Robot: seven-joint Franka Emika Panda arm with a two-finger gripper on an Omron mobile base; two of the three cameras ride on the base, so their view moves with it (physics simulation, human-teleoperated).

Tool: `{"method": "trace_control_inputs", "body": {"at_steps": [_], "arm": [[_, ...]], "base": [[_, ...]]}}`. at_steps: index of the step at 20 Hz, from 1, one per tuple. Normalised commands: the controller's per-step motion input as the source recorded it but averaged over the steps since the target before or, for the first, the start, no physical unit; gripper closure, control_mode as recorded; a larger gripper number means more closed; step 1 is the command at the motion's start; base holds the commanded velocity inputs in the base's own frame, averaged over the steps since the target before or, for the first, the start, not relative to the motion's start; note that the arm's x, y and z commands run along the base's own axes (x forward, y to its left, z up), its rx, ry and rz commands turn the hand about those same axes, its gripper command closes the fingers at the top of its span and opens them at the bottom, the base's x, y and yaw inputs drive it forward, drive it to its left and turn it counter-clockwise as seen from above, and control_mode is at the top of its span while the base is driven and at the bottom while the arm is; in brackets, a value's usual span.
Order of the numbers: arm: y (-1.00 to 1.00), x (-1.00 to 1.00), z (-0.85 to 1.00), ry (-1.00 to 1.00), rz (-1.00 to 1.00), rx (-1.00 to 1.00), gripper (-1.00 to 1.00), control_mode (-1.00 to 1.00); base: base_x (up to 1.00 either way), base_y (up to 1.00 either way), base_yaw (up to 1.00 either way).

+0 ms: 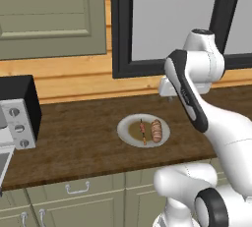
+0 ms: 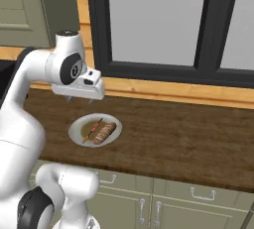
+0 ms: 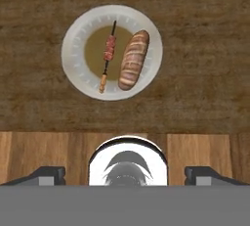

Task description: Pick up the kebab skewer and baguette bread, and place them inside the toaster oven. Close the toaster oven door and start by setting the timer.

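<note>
The boxy silver toaster oven with a black top (image 1: 18, 113) and its open glass door (image 1: 4, 164) are cut off by the left edge.

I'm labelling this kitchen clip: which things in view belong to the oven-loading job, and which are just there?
Belongs to the job:
- kebab skewer, on the plate
- baguette bread, beside it on the plate
- toaster oven, at the counter's left end
- gripper, fingers wide apart, holding nothing

Just there:
- plate
- counter
- window
- cabinet drawers
</note>
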Motion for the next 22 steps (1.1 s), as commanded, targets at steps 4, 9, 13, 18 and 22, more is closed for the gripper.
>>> {"method": "trace_control_inputs", "body": {"at_steps": [4,9,13,18,22], "arm": [[0.00,-0.04,-0.25,0.10,-0.07,0.00,-1.00,-1.00],[-0.11,0.72,-0.66,0.15,-0.05,0.00,-1.00,-1.00],[0.00,0.70,-0.96,0.14,-0.01,0.00,-1.00,-1.00],[0.01,0.66,-0.83,0.04,0.00,0.00,-1.00,-1.00],[0.00,0.50,-0.65,-0.01,0.00,0.00,-1.00,-1.00]], "base": [[0.00,0.00,0.00],[0.00,0.00,0.00],[0.00,0.00,0.00],[0.00,0.00,0.00],[0.00,0.00,0.00]]}}
